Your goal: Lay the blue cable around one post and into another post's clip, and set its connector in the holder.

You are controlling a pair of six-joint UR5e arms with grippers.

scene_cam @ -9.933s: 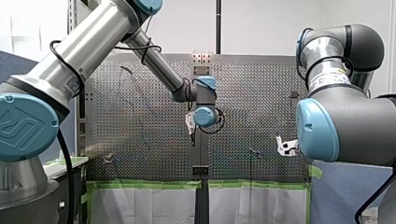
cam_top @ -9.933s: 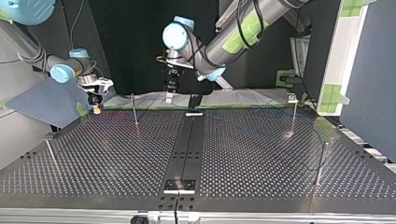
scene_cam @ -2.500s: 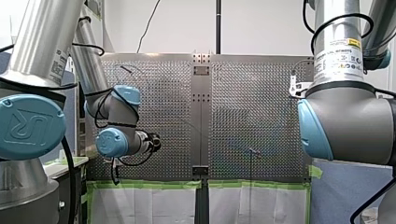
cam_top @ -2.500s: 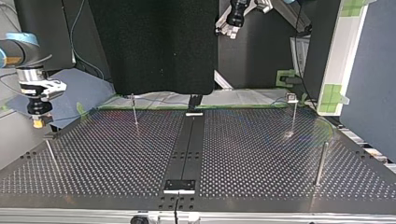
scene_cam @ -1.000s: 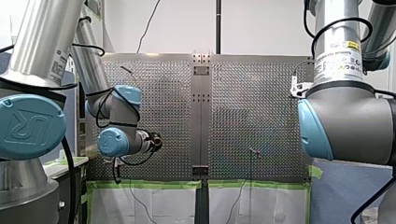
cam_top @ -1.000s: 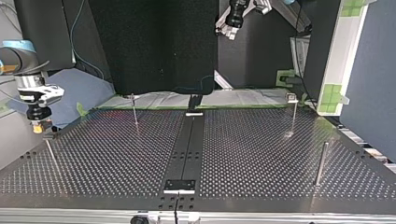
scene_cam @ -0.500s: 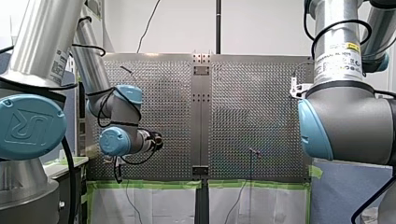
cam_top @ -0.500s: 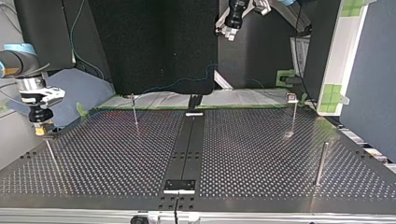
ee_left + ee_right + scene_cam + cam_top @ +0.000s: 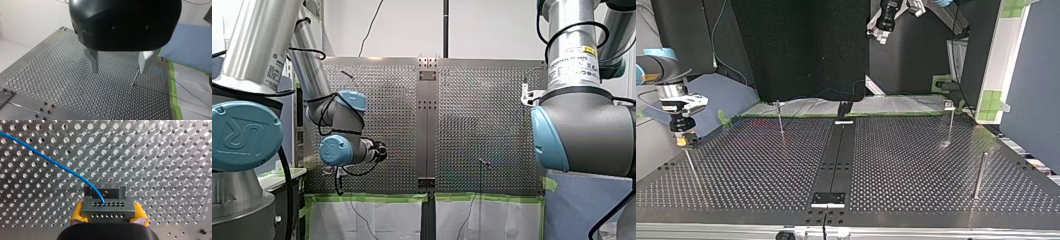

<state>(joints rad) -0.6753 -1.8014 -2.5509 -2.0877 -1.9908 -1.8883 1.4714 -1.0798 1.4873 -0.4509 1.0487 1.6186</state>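
My right pincer (image 9: 109,215) is clenched on the connector (image 9: 107,206), its yellow pads (image 9: 77,213) pressing the two short ends. The holder (image 9: 114,193) lies straight ahead, just past the connector's far edge, on the upright panel. The coming move turns on that relation. The connector's long axis runs from pad to pad and looks parallel to the holder's span between its two uprights. So I judge that no turn is needed, only a short straight advance along my reach to seat it. The two look centred on each other, though I cannot tell whether they already touch. The cable (image 9: 58,164) leaves a hole in the connector's face, arcs over the holder near one upright and runs off across the panel beyond it. I would watch that it does not get trapped between connector and holder. My left pincer (image 9: 118,71) is released, its fingers (image 9: 93,61) spread on nothing. It hangs clear of the panel, well apart from the holder, so my right arm is plainly the nearer one and the one to finish. In front of the left pincer stands a post (image 9: 135,77) with the cable passing near it. I cannot tell whether the cable goes around that post or sits in any clip.
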